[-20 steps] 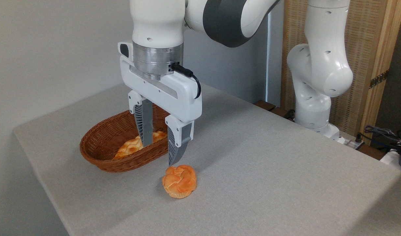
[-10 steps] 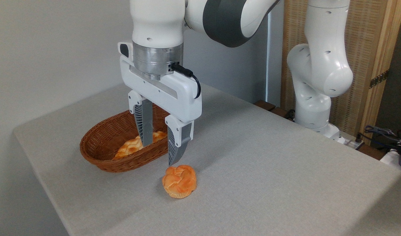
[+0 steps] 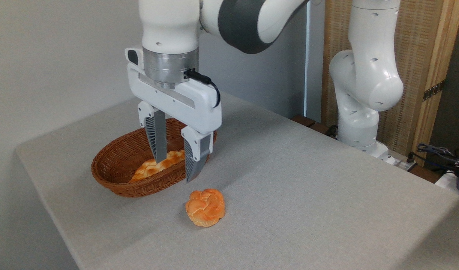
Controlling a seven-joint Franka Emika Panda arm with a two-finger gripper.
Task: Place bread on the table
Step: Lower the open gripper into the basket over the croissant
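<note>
Nearest: round orange knotted bun sits on the grey table, alone, just right of and nearer than the basket, not touching it.

Next back: brown oval wicker basket on the table's left part, upright. Braided bread lies inside it, golden with browned ridges, long axis running from near-left to far-right; its near-left part is hidden by the basket's near wall, its middle partly hidden behind one finger.

Gripper hangs over the basket's right end, pointing straight down. Fingers parted wide, nothing held between them. Left finger is in front of the loaf's far part from this view; cannot tell if it touches the bread. Right finger has its tip over the basket's near-right rim, above the table, clear of the bun.

Farther: white arm with dark grey joint band rising out of frame top. Arm base stands at far right off the table edge. Wooden panel behind it, cables at far right. Pale wall on the left.
</note>
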